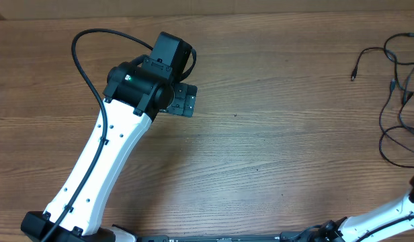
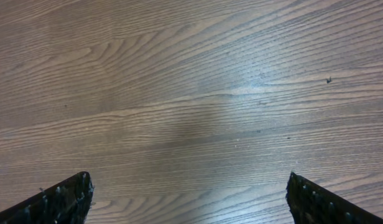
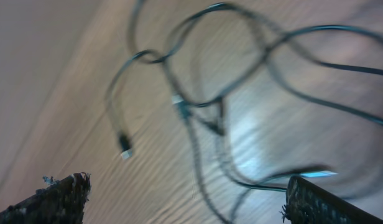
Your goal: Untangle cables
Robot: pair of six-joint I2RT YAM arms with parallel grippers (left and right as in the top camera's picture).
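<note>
- Two white arms: the left arm (image 1: 106, 161) reaches over the left half of the wood-grain desk (image 1: 281, 141). Of the right arm (image 1: 388, 218), only a stretch shows at the near right corner.
- Left gripper (image 2: 188, 199): jaws spread wide over plain wood, holding nothing.
- Right gripper (image 3: 188, 199): jaws equally wide, gripping nothing, with the cables (image 1: 383, 138) lying ahead of its fingers.
- The cables are thin black cords looped over one another at the desk's right edge, toward the far corner — the number of cords cannot be told.
- At least two small plug ends show; one plug (image 1: 353, 76) points toward the desk's middle.
- Any plug markings are too blurred to read.
</note>
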